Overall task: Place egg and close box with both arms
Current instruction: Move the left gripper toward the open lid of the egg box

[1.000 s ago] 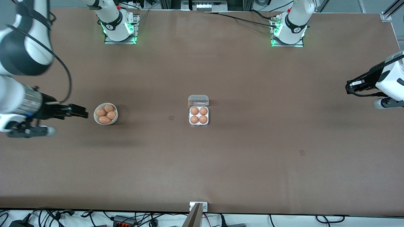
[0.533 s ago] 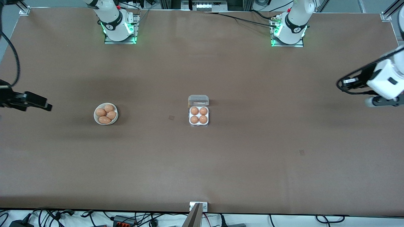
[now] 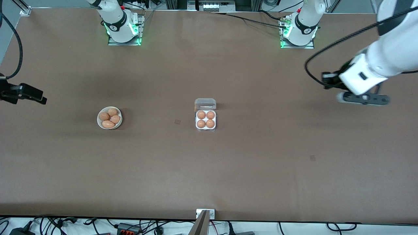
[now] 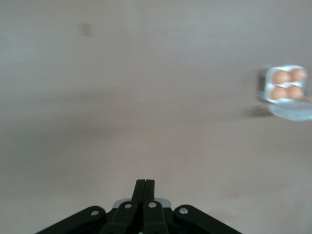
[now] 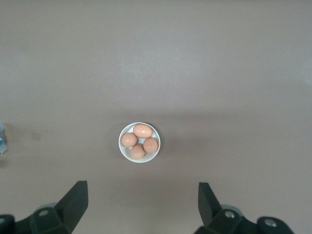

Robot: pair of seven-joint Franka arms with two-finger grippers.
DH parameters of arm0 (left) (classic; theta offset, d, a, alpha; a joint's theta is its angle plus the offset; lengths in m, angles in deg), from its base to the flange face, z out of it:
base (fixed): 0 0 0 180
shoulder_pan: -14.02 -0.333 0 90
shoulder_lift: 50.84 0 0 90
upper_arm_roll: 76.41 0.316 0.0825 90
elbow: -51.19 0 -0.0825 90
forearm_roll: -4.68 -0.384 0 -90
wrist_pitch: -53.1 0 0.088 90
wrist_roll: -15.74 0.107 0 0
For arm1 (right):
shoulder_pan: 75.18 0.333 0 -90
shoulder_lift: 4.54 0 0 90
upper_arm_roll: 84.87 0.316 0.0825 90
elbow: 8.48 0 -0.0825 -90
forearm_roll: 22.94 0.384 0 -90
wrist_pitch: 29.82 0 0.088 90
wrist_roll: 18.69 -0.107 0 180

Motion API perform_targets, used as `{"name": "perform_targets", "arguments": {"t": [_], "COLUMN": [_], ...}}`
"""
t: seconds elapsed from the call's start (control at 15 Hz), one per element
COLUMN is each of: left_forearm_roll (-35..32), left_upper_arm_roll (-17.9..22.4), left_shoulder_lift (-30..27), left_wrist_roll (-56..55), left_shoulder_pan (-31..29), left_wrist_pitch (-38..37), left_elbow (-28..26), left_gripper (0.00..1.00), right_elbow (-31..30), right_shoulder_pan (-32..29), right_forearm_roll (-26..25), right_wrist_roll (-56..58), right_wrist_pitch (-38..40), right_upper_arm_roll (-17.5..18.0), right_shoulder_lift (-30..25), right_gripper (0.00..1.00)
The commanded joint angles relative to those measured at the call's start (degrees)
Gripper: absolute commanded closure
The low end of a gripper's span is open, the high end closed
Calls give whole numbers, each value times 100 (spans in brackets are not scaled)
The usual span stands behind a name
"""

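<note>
The table (image 3: 248,169) carries only two things, and both sit about midway between the edge where my bases stand and the edge nearest the front camera. The box (image 3: 205,119) is at the middle of the table's length, well clear of every edge; its clear lid (image 3: 205,104) is folded back on the side toward my bases, so the hinge line runs along the table's length and the lid must swing toward the front-camera edge to shut. All four cells show a brown egg (image 3: 201,115), so I judge the placing part done and the closing still to do. The white bowl (image 3: 109,117) with four more eggs sits level with the box, toward my right arm's end. My left gripper (image 4: 145,184), fingers pressed together and holding nothing, hangs over the table near my left arm's end, a little closer to the base edge than the box; my right gripper (image 5: 142,195), fingers spread wide and empty, is out by the short edge at my right arm's end, looking down on the bowl. The box lies well away from both, roughly along the table's length from each. My left gripper is clearly the nearer, but I expect both must travel inward to reach the lid.
</note>
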Motion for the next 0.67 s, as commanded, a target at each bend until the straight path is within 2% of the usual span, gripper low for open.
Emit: {"name": "perform_targets", "arguments": {"t": [0.0,0.13,0.33,0.6], "left_forearm_roll": [223,275,346,521], "left_upper_arm_roll": [-47,-56,-56,-56], "left_shoulder_lift": [269,479,909,1279], "left_wrist_roll": [-395,-940,-1021,-1450], "left_shoulder_pan": [426,795,1489,1869], "left_wrist_pitch": [342,563,1134,1397], "left_elbow": [120,119,119,119], "left_gripper": [99,99,99,99], "right_elbow": [-1388,-1618,-1636,-1645], "right_shoulder_pan": [-40,-49,-49,-31], "right_forearm_roll": [-165,-121,-95,-95], "right_wrist_roll": [-76,-68,-68,20], "right_wrist_pitch": [-476,-398,-239,-371], "right_upper_arm_roll": [85,94,94,94], "right_shoulder_lift": [-926,-1102,-1243,-1244], "right_gripper": [0,0,0,0]}}
